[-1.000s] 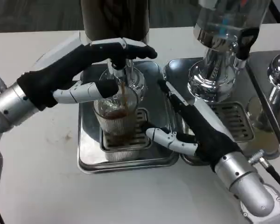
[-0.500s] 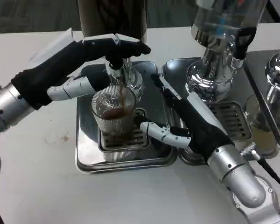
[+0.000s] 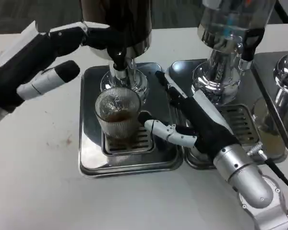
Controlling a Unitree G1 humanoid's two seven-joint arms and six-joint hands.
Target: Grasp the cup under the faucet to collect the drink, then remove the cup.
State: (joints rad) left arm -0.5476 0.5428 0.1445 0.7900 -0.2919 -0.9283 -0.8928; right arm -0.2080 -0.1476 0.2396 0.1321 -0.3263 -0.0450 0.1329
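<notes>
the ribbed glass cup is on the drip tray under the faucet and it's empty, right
Not quite. The ribbed glass cup does stand on the drip tray under the faucet, but it is not empty: the head view shows dark drink pooled in its lower part.

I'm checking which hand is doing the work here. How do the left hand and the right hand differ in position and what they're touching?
The left hand is raised left of the faucet, fingers apart, holding nothing; the right hand lies low beside the cup, fingers reaching to its side. The left hand sits off the drip tray; the right hand is over the tray's right edge. Both have black and white fingers.
</notes>
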